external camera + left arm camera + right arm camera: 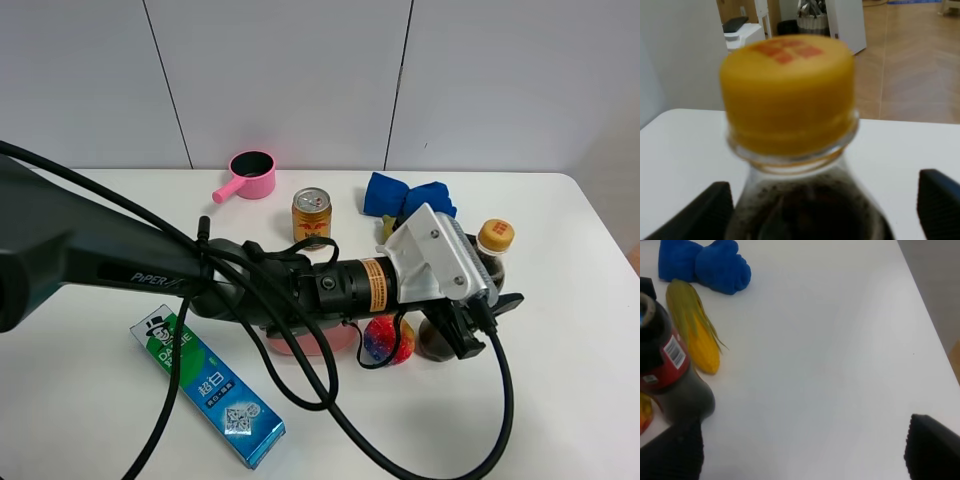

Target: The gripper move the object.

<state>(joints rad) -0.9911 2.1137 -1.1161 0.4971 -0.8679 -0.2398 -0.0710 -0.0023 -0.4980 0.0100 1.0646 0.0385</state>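
Note:
The cola bottle [495, 237] stands on the right of the white table, with its yellow cap up and dark cola inside. My left gripper [488, 320], a white bracket with black fingers on a thick black arm, reaches across from the left. Its open jaws stand on either side of the bottle below the cap. In the left wrist view the cap [787, 95] fills the middle, and a gap shows between the bottle and each black finger [705, 212]. The right wrist view shows the bottle's red label [670, 367]. My right gripper [800, 450] is open and empty over bare table.
A gold drink can [311, 215], a pink pot [250, 175], a blue cloth [408, 195] and a corn cob [695, 335] lie behind the arm. A multicoloured ball [388, 340] and a pink dish [310, 345] sit under it. A green toothpaste box [207, 385] lies front left.

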